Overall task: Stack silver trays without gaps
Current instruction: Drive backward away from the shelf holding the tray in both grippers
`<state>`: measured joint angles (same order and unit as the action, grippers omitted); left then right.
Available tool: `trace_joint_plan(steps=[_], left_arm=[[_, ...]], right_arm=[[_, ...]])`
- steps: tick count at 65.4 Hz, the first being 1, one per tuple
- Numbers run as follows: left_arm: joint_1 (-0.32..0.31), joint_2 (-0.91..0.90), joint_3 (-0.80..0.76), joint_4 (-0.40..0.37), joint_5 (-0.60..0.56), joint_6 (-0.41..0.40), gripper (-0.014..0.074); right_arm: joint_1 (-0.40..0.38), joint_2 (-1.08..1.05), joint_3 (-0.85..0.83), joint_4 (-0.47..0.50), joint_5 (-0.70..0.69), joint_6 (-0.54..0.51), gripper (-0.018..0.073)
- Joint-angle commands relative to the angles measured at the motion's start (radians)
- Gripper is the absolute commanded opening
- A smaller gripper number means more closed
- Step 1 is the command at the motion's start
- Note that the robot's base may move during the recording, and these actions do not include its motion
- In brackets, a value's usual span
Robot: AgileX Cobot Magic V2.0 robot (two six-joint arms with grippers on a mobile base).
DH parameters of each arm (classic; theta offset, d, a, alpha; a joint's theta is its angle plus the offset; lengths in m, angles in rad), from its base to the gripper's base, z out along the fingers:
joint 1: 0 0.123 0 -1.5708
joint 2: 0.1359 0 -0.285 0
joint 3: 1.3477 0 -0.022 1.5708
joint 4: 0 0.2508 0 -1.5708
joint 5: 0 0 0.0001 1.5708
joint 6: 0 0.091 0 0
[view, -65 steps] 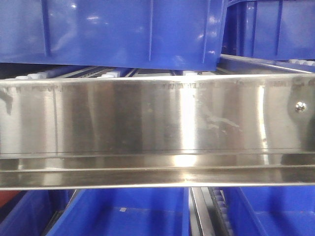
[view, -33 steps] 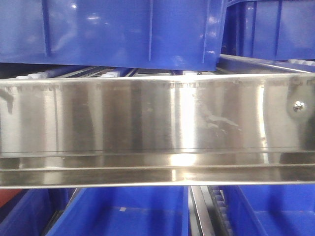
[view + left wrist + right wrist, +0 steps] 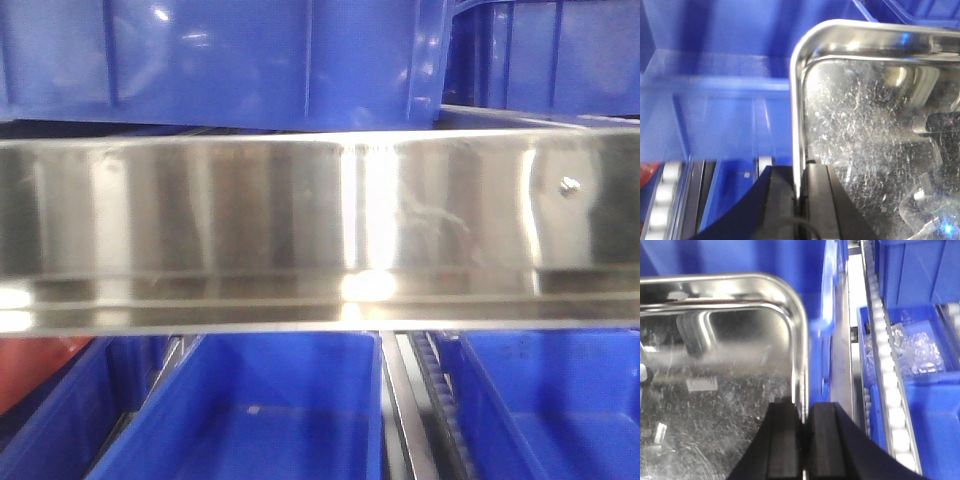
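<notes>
Steel silver tray (image 3: 865, 145) spanned from claw to claw, left claw (image 3: 801, 200) clenched on its left rim, right claw (image 3: 803, 437) clenched on its right rim.

A shiny, scratched silver tray (image 3: 880, 150) with rounded corners. Its left rim is pinched in the left gripper (image 3: 801, 190), its right rim in the right gripper (image 3: 802, 425).

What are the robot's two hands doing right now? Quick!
Left hand: closed, pinching the left rim of the silver tray.
Right hand: closed, pinching the silver tray's right rim.
</notes>
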<state>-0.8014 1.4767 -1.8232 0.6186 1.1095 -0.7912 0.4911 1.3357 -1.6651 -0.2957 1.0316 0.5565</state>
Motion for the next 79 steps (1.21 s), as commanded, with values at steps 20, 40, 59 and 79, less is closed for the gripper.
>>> trace_joint_plan(steps=[20, 40, 59, 79], left_arm=[[-0.001, -0.008, -0.011, 0.044, -0.003, 0.000, -0.0016], [-0.001, -0.008, -0.011, 0.044, -0.003, 0.000, -0.0016], [0.001, -0.008, -0.011, 0.051, -0.003, 0.000, -0.0016], [0.001, -0.008, -0.011, 0.067, -0.005, 0.000, -0.0016]], right_arm=[[-0.011, -0.009, -0.008, -0.051, -0.019, -0.010, -0.0015], [-0.011, -0.009, -0.008, -0.051, -0.019, -0.010, -0.0015], [-0.011, -0.009, -0.008, -0.051, -0.019, -0.010, -0.0015], [-0.011, -0.009, -0.008, -0.051, -0.019, -0.010, -0.0015]])
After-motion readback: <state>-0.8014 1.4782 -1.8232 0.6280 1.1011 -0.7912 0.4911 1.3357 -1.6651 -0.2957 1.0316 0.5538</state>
